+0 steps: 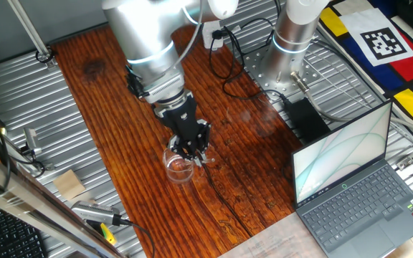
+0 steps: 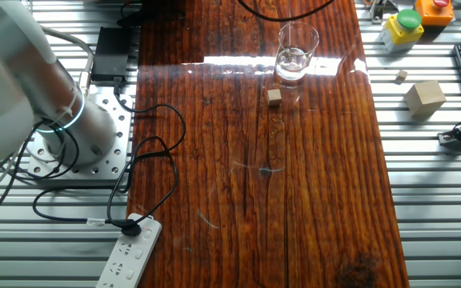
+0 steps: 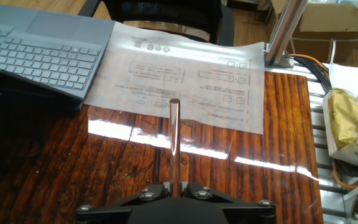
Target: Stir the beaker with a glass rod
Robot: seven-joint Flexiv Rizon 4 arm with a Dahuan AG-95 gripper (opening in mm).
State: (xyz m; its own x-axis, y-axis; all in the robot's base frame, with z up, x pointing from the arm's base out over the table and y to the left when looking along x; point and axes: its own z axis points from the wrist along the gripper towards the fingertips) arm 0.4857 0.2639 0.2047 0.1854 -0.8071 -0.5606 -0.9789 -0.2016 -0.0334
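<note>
One gripper (image 1: 194,152) has its fingers clamped on the glass rod (image 3: 174,140), poised just above the beaker (image 1: 178,166) on the table; stirring remains.

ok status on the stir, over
End effector shut on the glass rod. Beaker upright, right beside it. Rod in beaker: cannot tell. Black cable lies close by.

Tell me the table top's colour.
Glossy reddish-brown wood grain on the table, clearest in the other fixed view.
</note>
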